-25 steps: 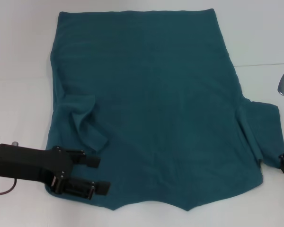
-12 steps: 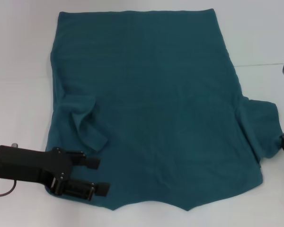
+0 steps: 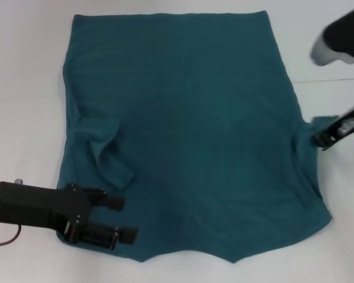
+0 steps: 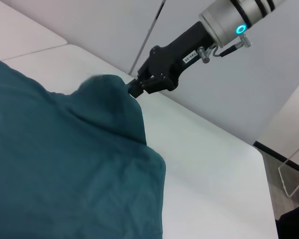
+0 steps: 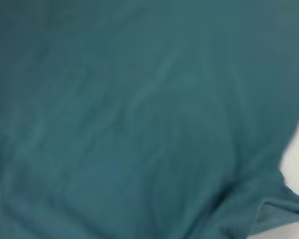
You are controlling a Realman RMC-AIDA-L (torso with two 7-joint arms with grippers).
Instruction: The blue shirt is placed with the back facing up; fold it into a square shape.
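A small white label (image 4: 190, 56) on the right arm, print too small to read

white table (image 3: 23, 71), wall behind (image 4: 114, 25)

Bare lab or test-room setting. Plain white flat worktop (image 3: 23, 71) with a seam line across it; blank pale grey wall panels (image 4: 199, 94) behind; strip of grey floor (image 4: 284, 164) past the worktop's edge.
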